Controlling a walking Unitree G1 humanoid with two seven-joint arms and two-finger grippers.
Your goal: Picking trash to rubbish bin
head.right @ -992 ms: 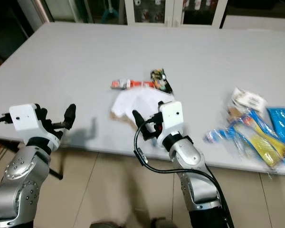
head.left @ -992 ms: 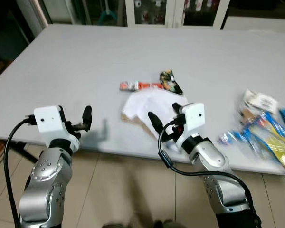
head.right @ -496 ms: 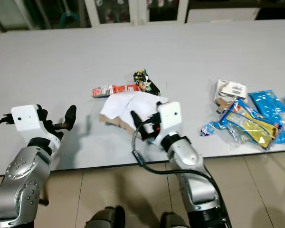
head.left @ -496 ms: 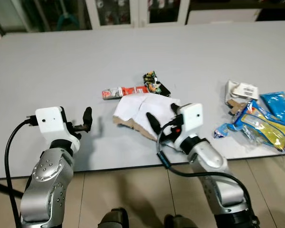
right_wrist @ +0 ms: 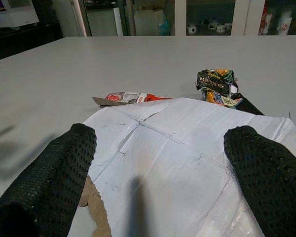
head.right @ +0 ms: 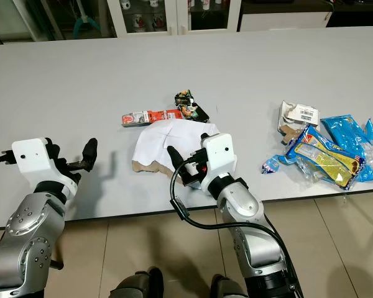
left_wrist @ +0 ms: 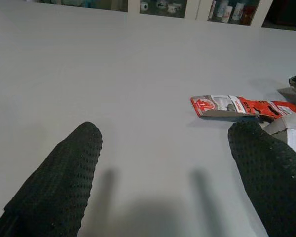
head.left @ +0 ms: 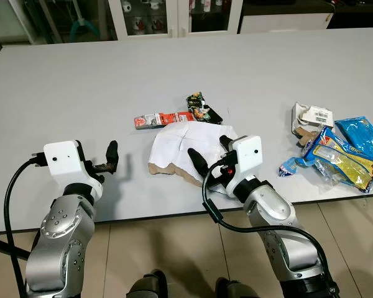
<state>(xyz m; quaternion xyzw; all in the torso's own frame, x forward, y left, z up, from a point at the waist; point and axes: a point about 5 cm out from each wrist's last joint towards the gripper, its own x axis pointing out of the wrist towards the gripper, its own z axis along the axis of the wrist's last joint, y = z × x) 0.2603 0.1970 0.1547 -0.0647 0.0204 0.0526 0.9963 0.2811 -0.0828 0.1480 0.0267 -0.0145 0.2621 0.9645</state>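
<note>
On the grey table (head.left: 81,74) lies a flat white paper with a torn brown edge (head.left: 180,146). Behind it are a red-and-white wrapper (head.left: 165,118) and a dark crumpled snack packet (head.left: 202,108). My right gripper (head.left: 210,152) hangs open just over the near edge of the paper (right_wrist: 177,148), one finger on each side, holding nothing. In the right wrist view the red wrapper (right_wrist: 126,98) and the dark packet (right_wrist: 217,85) lie beyond the paper. My left gripper (head.left: 107,161) is open over bare table to the left; its wrist view shows the red wrapper (left_wrist: 237,106) ahead.
A heap of blue and yellow wrappers (head.left: 339,158) and a crumpled white package (head.left: 311,116) lie at the table's right end. Glass-fronted cabinets (head.left: 174,9) stand behind the table. Tiled floor (head.left: 174,248) and my feet show below the front edge.
The whole view has shifted and sharpened as the camera moved closer to the table. The right gripper now reaches over the paper's near edge. Both grippers remain open.
</note>
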